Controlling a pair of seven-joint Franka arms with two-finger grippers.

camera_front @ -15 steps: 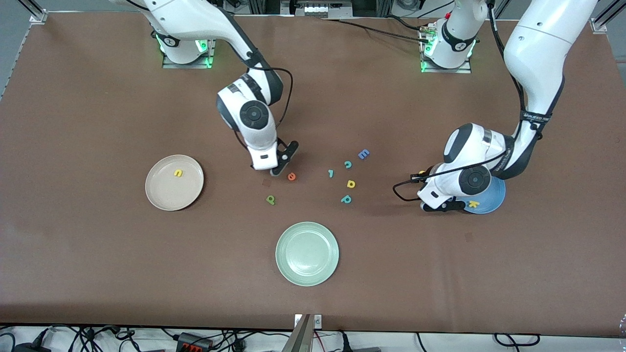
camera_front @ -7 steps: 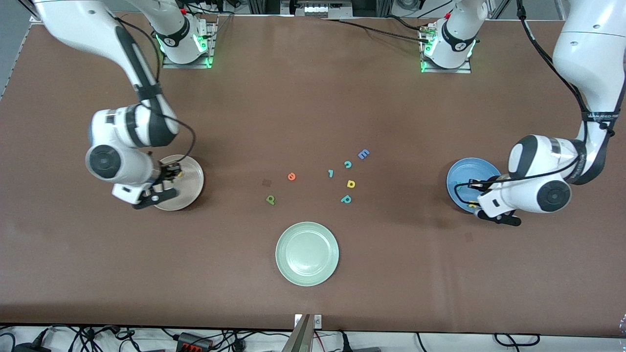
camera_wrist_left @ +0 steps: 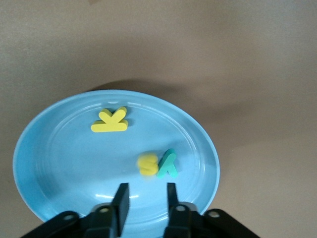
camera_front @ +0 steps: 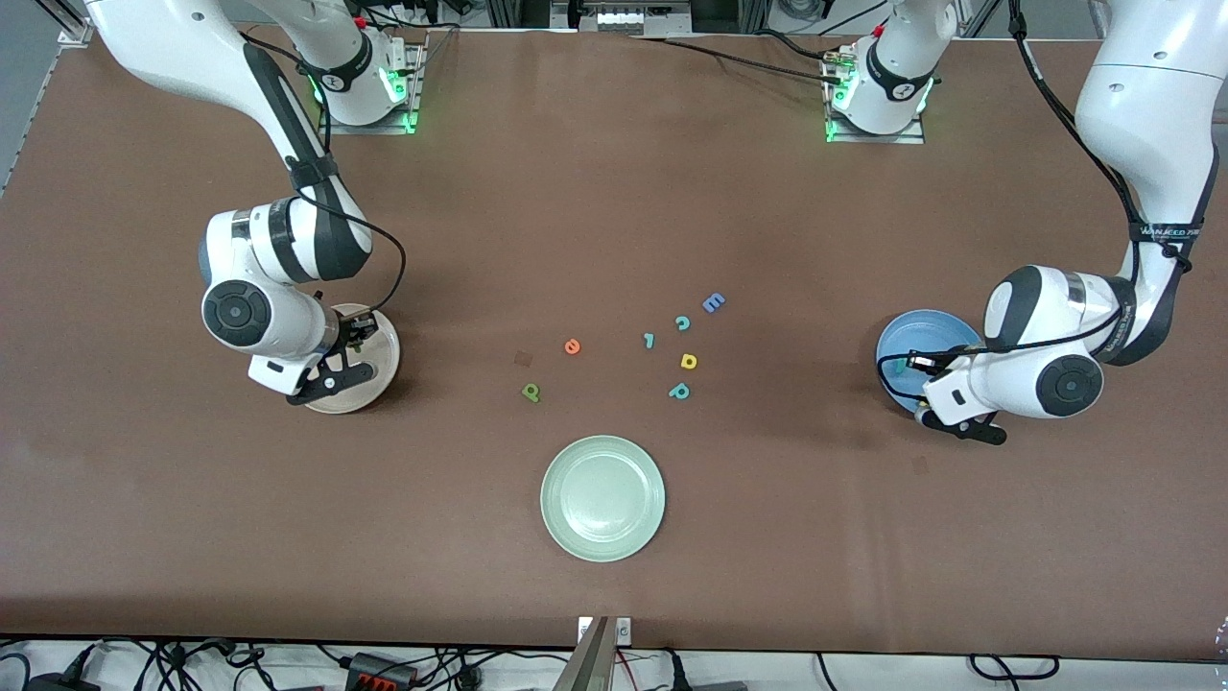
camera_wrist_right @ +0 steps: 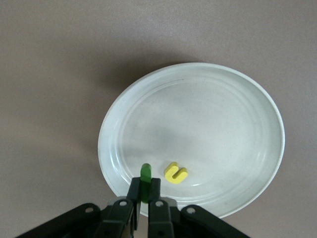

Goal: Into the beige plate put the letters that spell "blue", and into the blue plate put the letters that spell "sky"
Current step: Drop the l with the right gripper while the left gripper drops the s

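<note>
front view first: the right gripper (camera_front: 331,369) hangs over the beige plate (camera_front: 379,369), which sits toward the right arm's end of the table. right wrist view gives the close look, and its fingers are pinched tight on the thin green bar l (camera_wrist_right: 145,177), which stands upright between them above the plate's inner rim. the yellow u (camera_wrist_right: 176,173) lies flat in the plate just beside that bar.

over at the left arm's end, the left gripper (camera_front: 935,415) hovers over the blue plate (camera_front: 911,336). left wrist view shows its two fingers (camera_wrist_left: 122,197) standing a little apart with nothing between them. in the plate below lie the yellow k (camera_wrist_left: 111,120), and, apart from it, the yellow s (camera_wrist_left: 146,164) touching the teal y (camera_wrist_left: 168,164), the s looking smeared.

mid-table, loose letters are scattered on the brown mat: the orange e (camera_front: 573,346), the light green b (camera_front: 531,392) nearer the front camera than it, a small teal letter (camera_front: 649,340), the teal c (camera_front: 683,323), the blue capital e (camera_front: 713,303), a yellow letter (camera_front: 689,361) and a teal p-shaped letter (camera_front: 679,391). nearer the front camera than all of them sits the pale green plate (camera_front: 602,498).
</note>
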